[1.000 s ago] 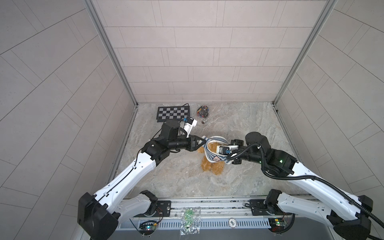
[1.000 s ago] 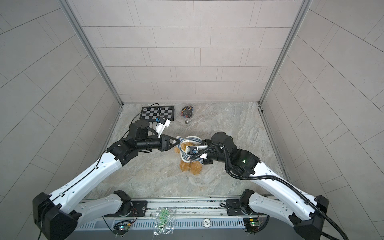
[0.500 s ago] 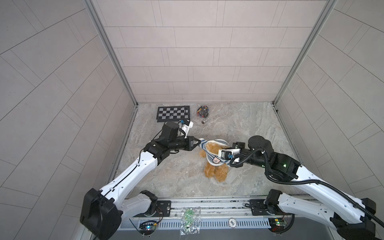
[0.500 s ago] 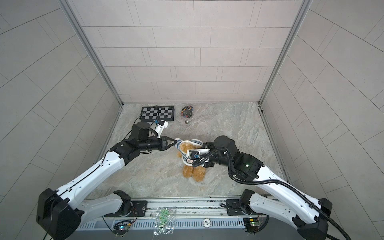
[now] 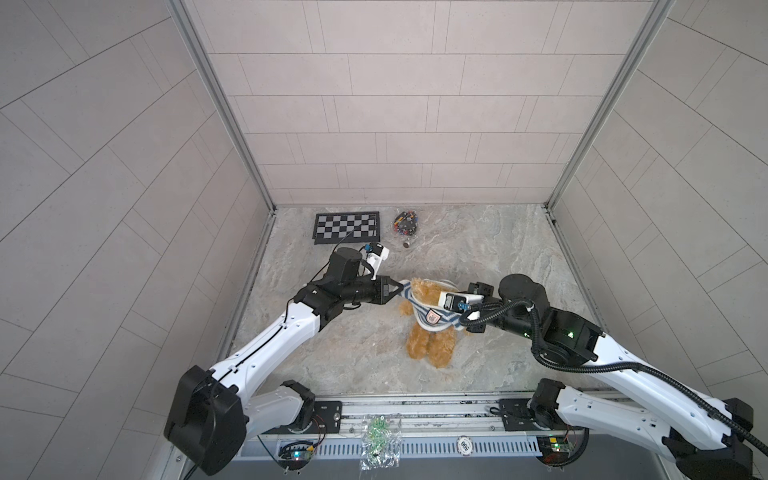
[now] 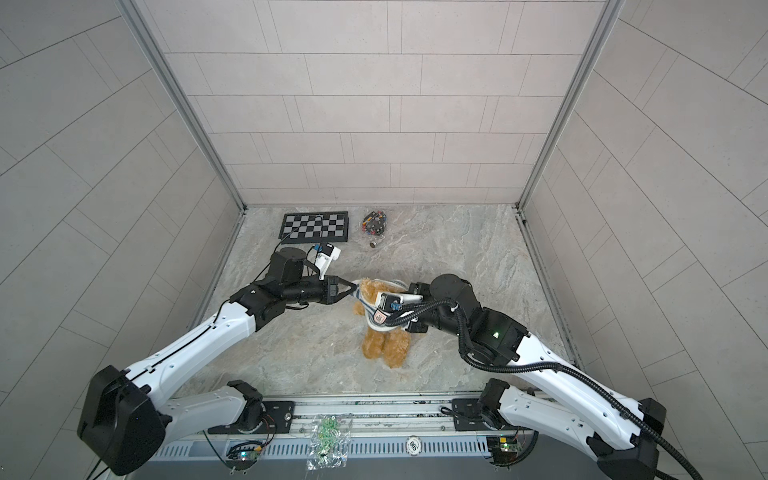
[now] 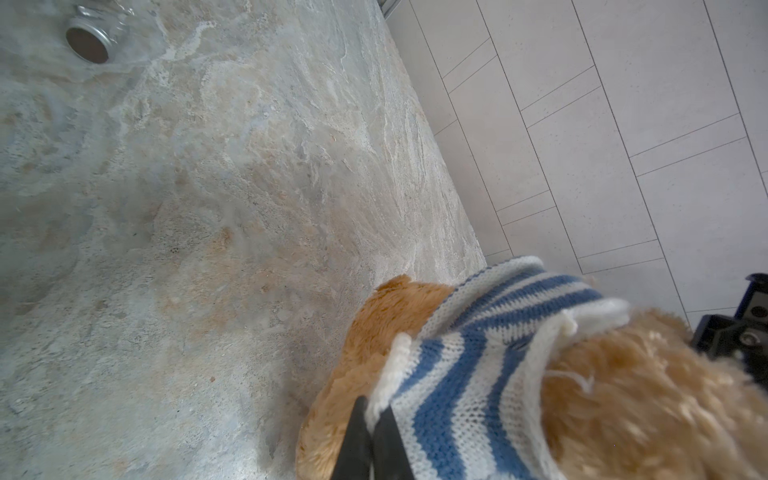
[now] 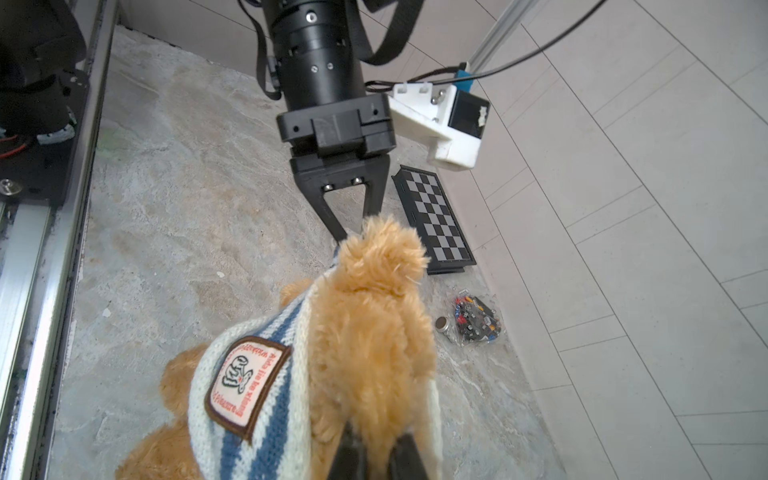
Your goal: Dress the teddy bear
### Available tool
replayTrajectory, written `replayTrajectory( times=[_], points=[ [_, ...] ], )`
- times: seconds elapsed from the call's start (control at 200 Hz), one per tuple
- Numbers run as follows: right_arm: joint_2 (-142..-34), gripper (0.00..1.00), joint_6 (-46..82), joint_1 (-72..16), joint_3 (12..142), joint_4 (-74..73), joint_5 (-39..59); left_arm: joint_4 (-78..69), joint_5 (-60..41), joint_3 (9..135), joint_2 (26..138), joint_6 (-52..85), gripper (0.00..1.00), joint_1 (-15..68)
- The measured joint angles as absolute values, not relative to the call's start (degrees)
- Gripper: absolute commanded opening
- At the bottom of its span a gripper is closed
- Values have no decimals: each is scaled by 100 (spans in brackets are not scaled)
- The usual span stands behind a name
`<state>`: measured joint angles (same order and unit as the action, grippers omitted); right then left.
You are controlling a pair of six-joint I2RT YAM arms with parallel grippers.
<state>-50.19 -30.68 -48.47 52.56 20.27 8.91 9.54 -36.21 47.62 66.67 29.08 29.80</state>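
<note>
- Nearest, a small clear bag of green parts [image 5: 376, 436] lay on the front rail [image 5: 436, 409], between the two arm bases.
- Just beyond it, the teddy bear [image 5: 430, 347] rested near the middle of the marbled table [image 5: 332, 357]. Its legs pointed toward the rail and its head toward the back wall, and it lay between the two grippers.
- A blue-and-white striped shirt [image 5: 436, 322] ringed the bear's neck and chest, with the chest patch turned upward and the head poking out through the opening.
- The right gripper [image 8: 377, 446] sat at the bear's right side. Its jaws were closed to a narrow gap against fur and the shirt's cream hem, and I could not tell which of the two was pinched. In both top views the wrist camera covered its fingertips.
- The left gripper [image 7: 374, 409] sat on the other side, level with the bear's head. Its jaws were clamped on the shirt's cream edge, and the knit was drawn taut toward them.
- Farther back, a small metal cap [image 5: 407, 245] lay just beside a clear bag of coloured parts [image 5: 405, 221].
- Last, a chessboard [image 5: 347, 227] lay flat to the left of that bag, near the back wall.
</note>
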Motion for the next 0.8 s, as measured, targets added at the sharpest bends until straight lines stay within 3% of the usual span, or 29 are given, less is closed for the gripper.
replayTrajectory(
  times=[0.145, 0.446, 0.691, 0.801],
  points=[
    [-5168, 0, -2556, -4849, 5380, 1874, 696, 1035, -3393, 4762, 6359, 2908, 6, 3242],
    [-5177, 0, -2008, -4849, 5413, 1782, 541, 1155, -3146, 4473, 5290, 3157, 66, 3074],
    [-5343, 0, -1636, -4849, 5774, 1782, 425, 408, -3120, 4034, 4886, 3730, 68, 3656],
    [-5492, 0, -1485, -4849, 5924, 1774, 423, 54, -3065, 3861, 4947, 4005, 64, 3780]
  ],
)
